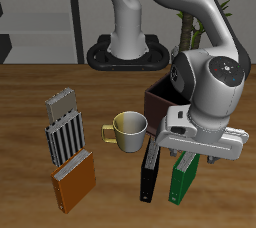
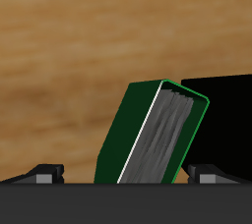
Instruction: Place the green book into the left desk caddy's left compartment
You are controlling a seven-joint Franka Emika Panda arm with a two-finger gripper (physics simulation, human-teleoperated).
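The green book [image 1: 183,180] stands upright on the table near its front edge, beside the black book [image 1: 149,169]. My gripper [image 1: 188,157] hangs right over the green book's top, with a finger on each side. In the wrist view the green book [image 2: 153,135] leans between my fingertips [image 2: 44,175], its grey page edge facing the camera, and a gap shows on one side. The jaws are open. The left desk caddy [image 1: 157,98], a dark brown box, sits behind my hand, which hides most of it. Its left compartment is partly visible.
A yellow and white mug [image 1: 128,130] stands just left of the caddy. An orange book [image 1: 73,180] lies near the front edge, with a grey slatted rack [image 1: 62,130] behind it. The black book also shows in the wrist view [image 2: 221,120].
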